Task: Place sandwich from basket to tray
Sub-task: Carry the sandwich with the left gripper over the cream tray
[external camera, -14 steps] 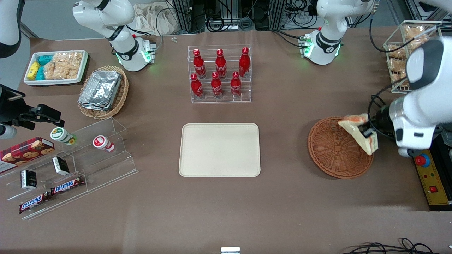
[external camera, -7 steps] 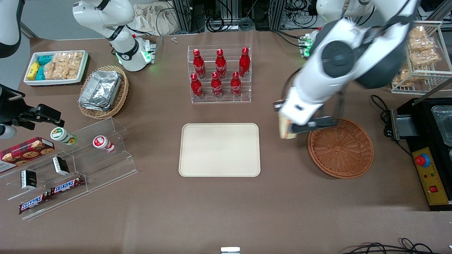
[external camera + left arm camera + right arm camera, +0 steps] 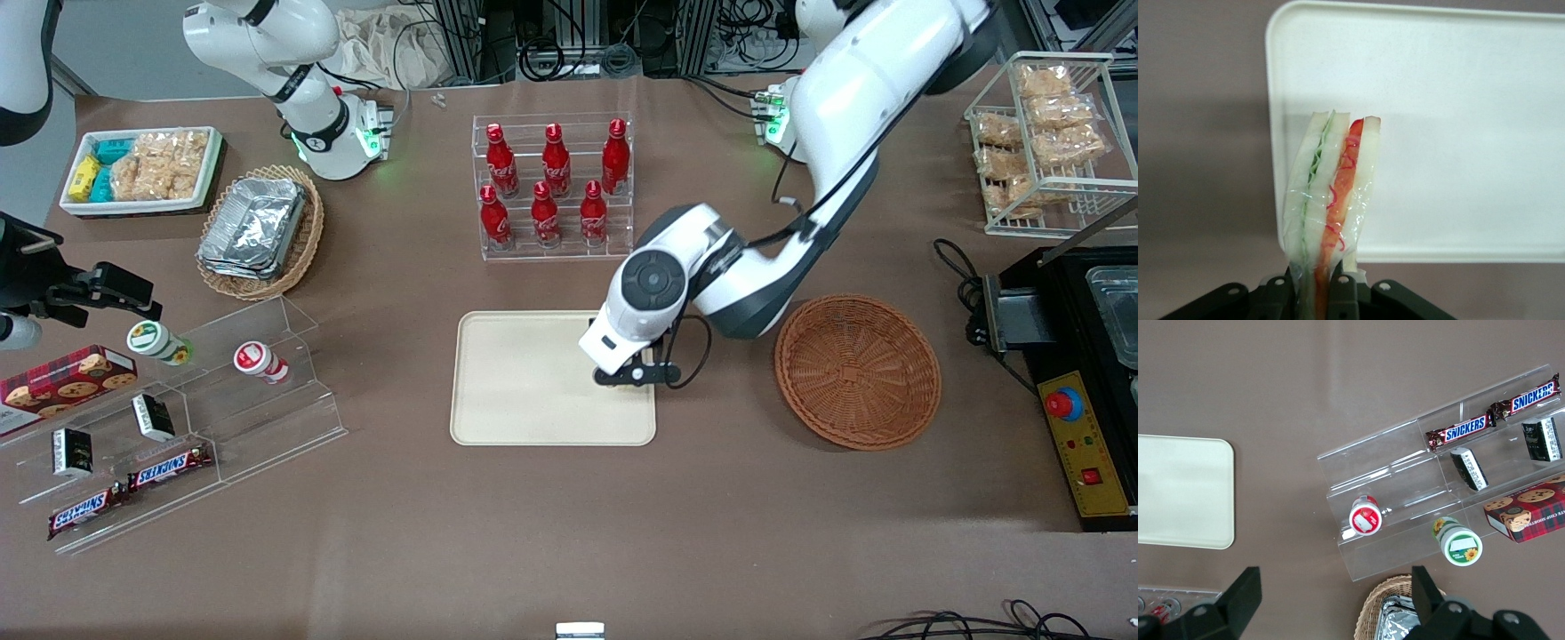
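Note:
My left gripper (image 3: 636, 374) hangs over the cream-beige tray (image 3: 524, 382), above the tray's end nearest the basket. In the left wrist view the gripper (image 3: 1317, 285) is shut on the sandwich (image 3: 1331, 200), a wrapped wedge of white bread with green and red-orange filling. The wedge is held edge-on above the tray's rim (image 3: 1275, 133). In the front view the arm's wrist hides the sandwich. The round reddish-brown wicker basket (image 3: 858, 372) stands beside the tray toward the working arm's end and holds nothing.
A clear rack of red bottles (image 3: 554, 187) stands farther from the front camera than the tray. A tan basket of foil containers (image 3: 260, 233), a white snack box (image 3: 142, 169) and an acrylic shelf of snacks (image 3: 178, 409) lie toward the parked arm's end.
The left arm has swung from the basket's rim across to above the tray, carrying the sandwich with it. The basket now holds nothing.

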`<state>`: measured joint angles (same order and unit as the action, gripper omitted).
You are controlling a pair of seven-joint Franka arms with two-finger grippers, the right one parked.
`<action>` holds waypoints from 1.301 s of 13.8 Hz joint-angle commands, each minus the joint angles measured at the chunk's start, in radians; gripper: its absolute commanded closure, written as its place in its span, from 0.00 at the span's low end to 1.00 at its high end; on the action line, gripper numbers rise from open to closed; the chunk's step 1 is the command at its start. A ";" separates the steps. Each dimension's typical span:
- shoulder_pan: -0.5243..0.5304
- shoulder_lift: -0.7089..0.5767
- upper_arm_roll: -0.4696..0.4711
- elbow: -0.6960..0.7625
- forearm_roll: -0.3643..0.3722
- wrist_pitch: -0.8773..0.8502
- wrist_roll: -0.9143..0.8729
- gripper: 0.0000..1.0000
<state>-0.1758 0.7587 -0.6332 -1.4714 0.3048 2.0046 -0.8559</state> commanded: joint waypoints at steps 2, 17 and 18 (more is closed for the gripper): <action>-0.005 0.082 0.001 0.040 0.103 0.029 -0.020 1.00; -0.014 0.019 0.020 0.254 -0.004 -0.246 -0.014 0.00; -0.014 -0.002 0.035 0.296 -0.015 -0.320 -0.008 0.00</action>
<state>-0.1801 0.8043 -0.6219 -1.2631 0.3223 1.8192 -0.8620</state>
